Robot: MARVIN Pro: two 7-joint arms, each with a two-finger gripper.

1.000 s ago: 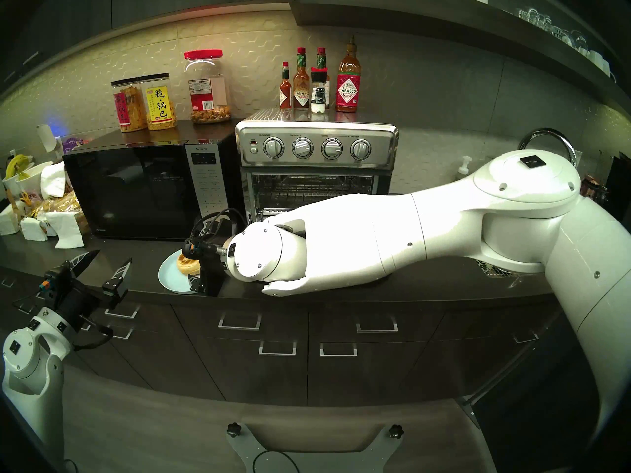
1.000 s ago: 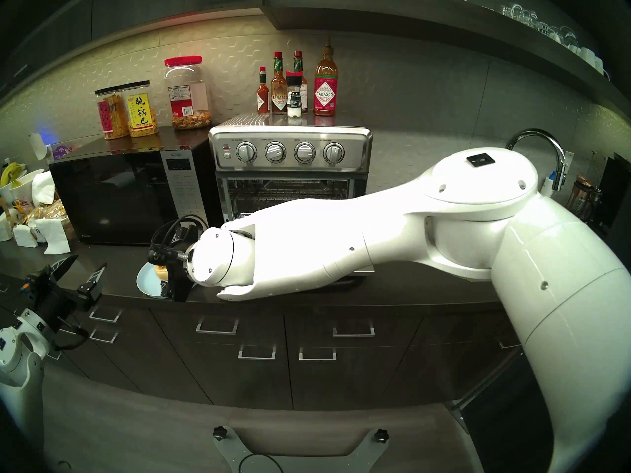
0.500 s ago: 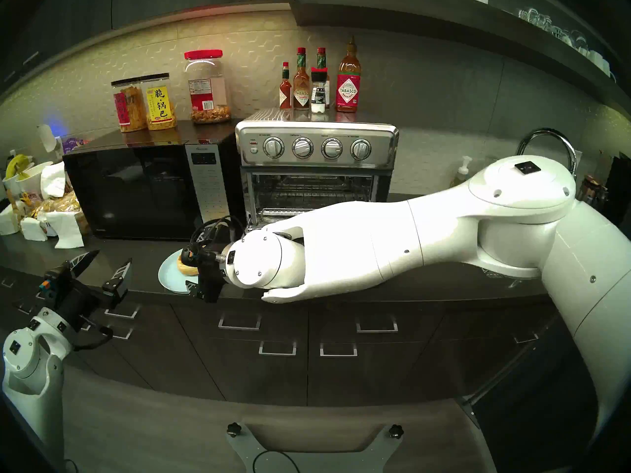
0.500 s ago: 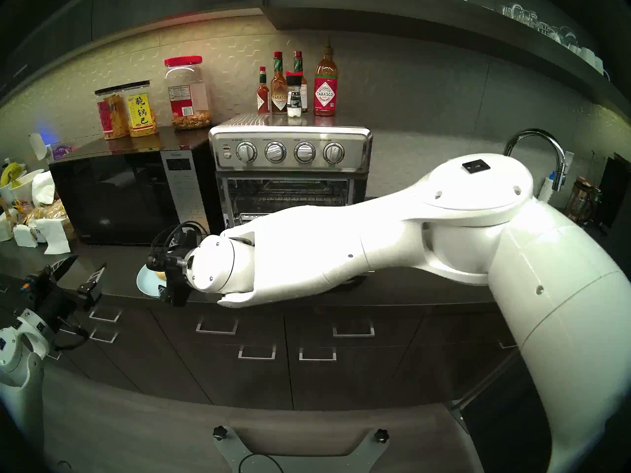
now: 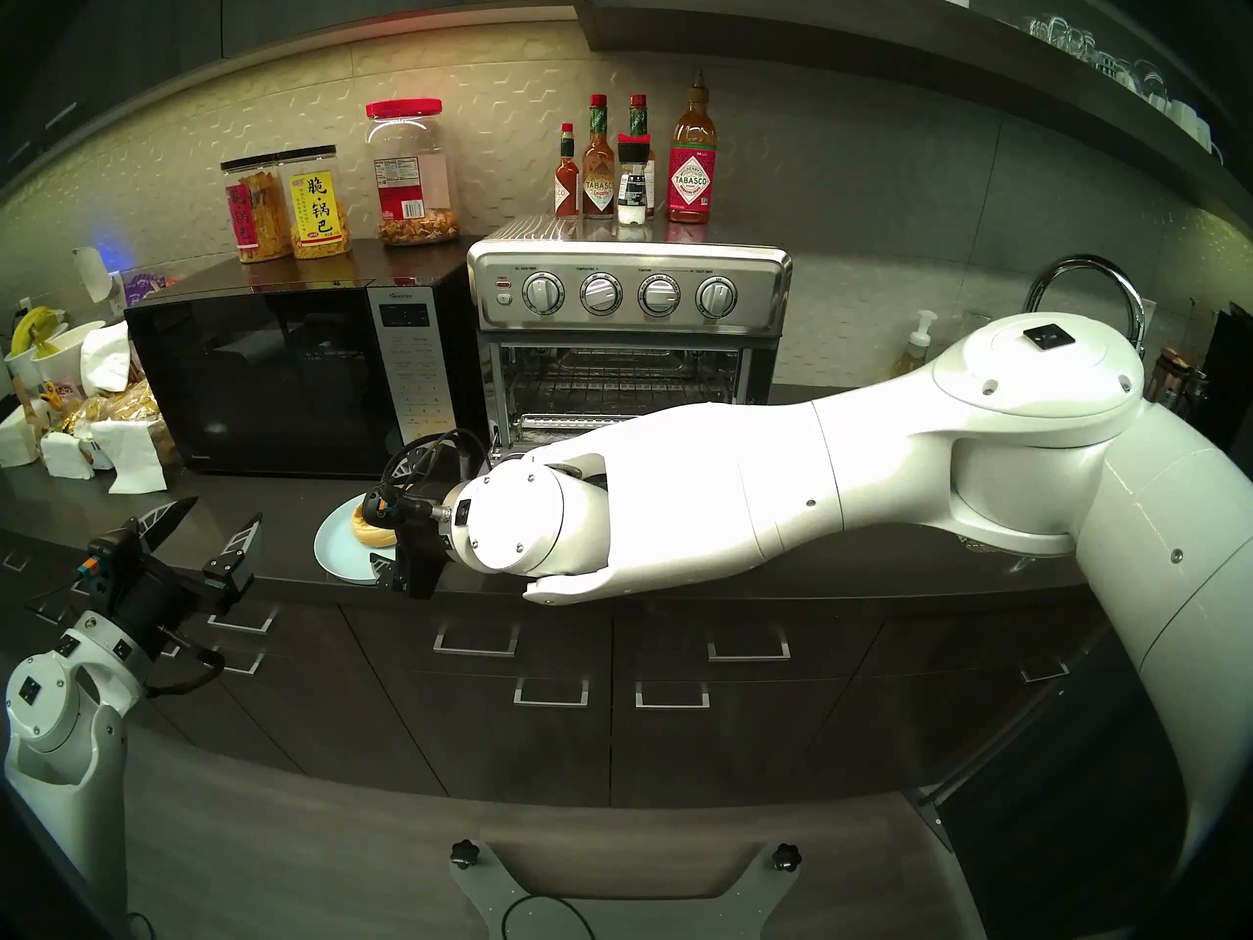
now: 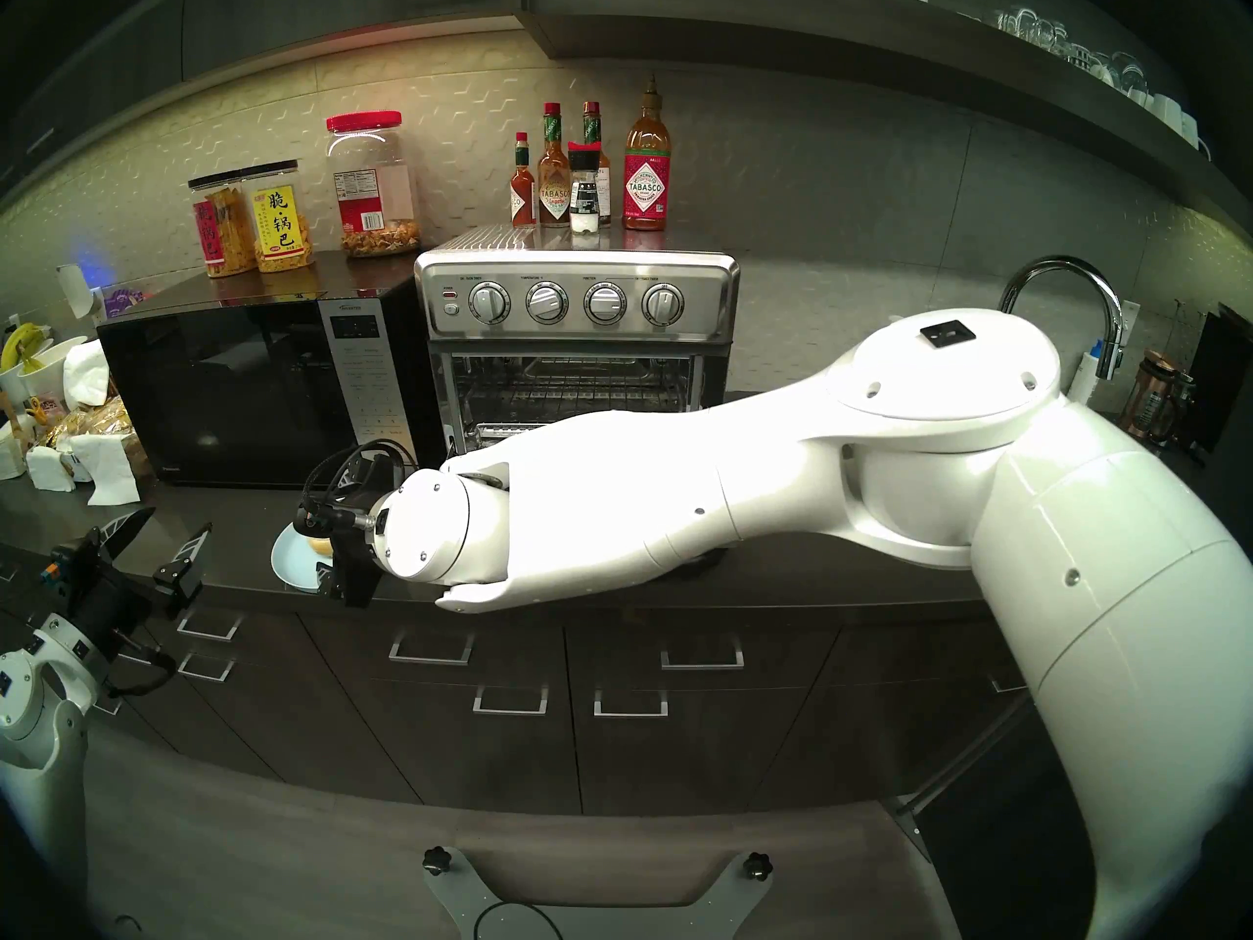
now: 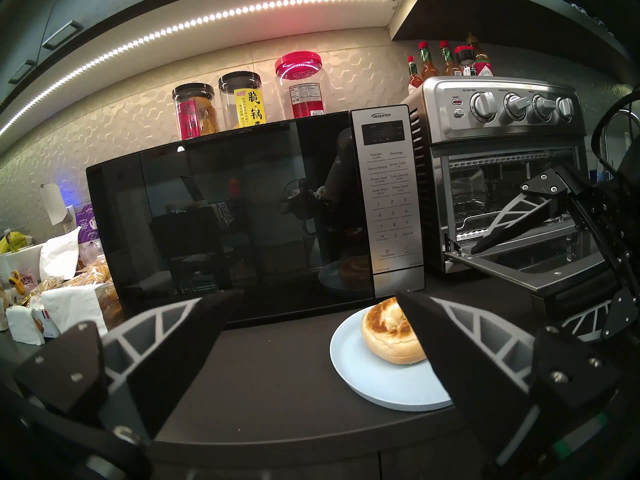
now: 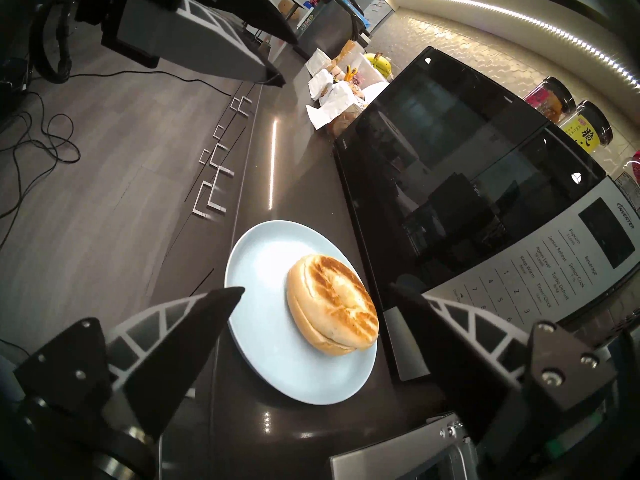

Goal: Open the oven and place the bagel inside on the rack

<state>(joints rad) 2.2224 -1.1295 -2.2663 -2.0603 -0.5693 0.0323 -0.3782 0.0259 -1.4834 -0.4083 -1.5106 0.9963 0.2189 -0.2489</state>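
Observation:
The stainless oven [image 5: 630, 294] stands with its door [image 7: 519, 271] dropped down, and the wire rack [image 5: 617, 382] shows inside the cavity. On the counter in front of the microwave lies a toasted bagel [image 8: 332, 304] on a pale blue plate [image 8: 270, 347]. My right gripper [image 8: 317, 289] is open and low over the plate, one finger on each side of the bagel and apart from it. In the head view my right wrist partly hides the bagel [image 5: 369, 533]. My left gripper [image 5: 217, 511] is open and empty at the counter's left front edge, pointing at the microwave.
A black microwave [image 5: 285, 375] sits just left of the oven, with snack jars [image 5: 291, 206] on top. Sauce bottles [image 5: 634, 165] stand on the oven. Napkins and bread bags [image 5: 115, 423] crowd the far left. A faucet [image 5: 1085, 287] rises at the right. The plate lies near the counter's front edge.
My right arm sank a little and its gripper came lower around the bagel, then nearly stopped over the last half second. The left arm has not moved.

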